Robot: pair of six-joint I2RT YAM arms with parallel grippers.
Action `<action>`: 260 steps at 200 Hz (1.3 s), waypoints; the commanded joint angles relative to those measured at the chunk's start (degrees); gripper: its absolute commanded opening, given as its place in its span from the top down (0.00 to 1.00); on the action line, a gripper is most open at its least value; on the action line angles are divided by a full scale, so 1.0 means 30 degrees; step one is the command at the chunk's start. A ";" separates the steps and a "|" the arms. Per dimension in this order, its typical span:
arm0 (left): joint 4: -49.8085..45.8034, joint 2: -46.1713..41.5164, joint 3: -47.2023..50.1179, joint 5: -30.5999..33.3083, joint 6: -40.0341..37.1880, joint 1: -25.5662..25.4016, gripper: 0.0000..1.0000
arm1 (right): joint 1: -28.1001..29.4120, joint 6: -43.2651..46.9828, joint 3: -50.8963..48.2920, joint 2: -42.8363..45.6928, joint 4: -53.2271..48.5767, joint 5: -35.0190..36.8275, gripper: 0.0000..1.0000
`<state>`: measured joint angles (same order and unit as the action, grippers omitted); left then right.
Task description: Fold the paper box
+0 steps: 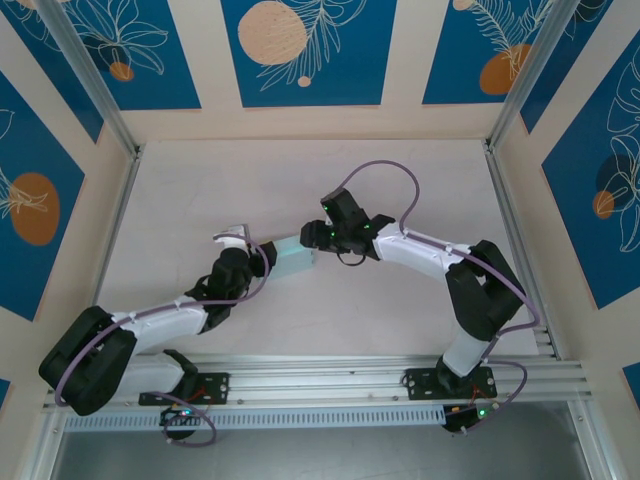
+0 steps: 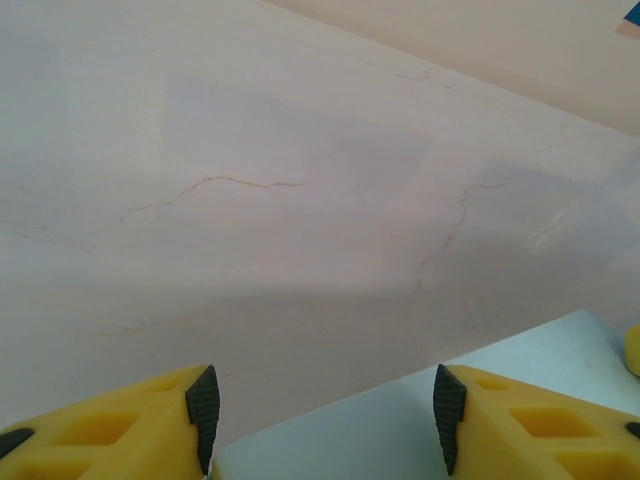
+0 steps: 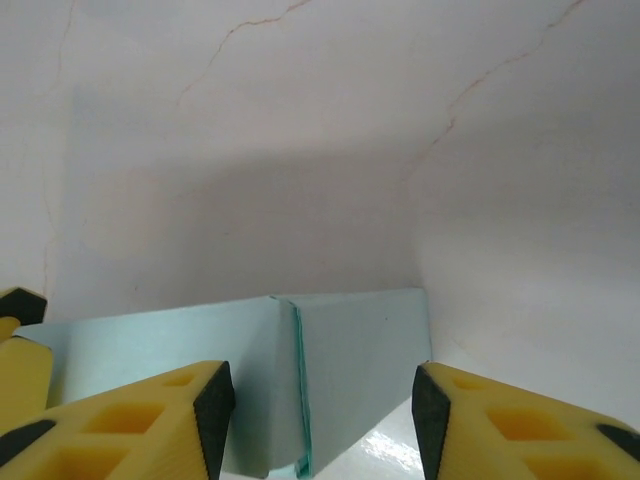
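Paper box sits on a pale, veined table inside blue-panelled walls, left gripper and right gripper both partly open.

Pale, faintly veined table — light-blue paper box near its middle.

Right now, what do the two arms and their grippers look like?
The left arm and the right arm both have white links between bulky black joints. A purple cable loops along each. Green lights glow at the right wrist. The left gripper and right gripper have yellow fingers with black pads.
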<state>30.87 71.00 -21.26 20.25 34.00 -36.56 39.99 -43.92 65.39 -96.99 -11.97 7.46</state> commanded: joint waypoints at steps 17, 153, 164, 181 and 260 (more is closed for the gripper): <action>-0.2998 0.0143 0.0418 -0.0009 0.0165 -0.0313 0.40 | -0.0116 -0.0304 -0.1627 -0.0510 0.0447 -0.0670 0.53; -1.0602 -0.4895 -0.2470 -0.5196 0.2698 0.2809 0.23 | -0.0175 -0.0126 -0.4108 -0.0695 0.3158 -0.0525 0.66; -1.0137 -0.4866 -0.2112 -0.6070 0.3161 0.3322 0.25 | -0.0175 -0.0125 -0.4100 -0.0708 0.3155 -0.0498 0.66; -0.9147 -0.4722 -0.1432 -0.7387 0.3892 0.4046 0.32 | -0.0175 -0.0125 -0.4114 -0.0687 0.3140 -0.0498 0.66; -0.7327 -0.4937 0.1373 -0.9342 0.5947 0.5051 0.59 | -0.0224 -0.0055 -0.3929 -0.0852 0.3081 -0.0554 0.67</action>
<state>9.04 56.27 -20.14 -5.58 49.65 -22.37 39.70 -44.99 55.40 -96.12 6.48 4.25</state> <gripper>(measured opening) 0.451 0.336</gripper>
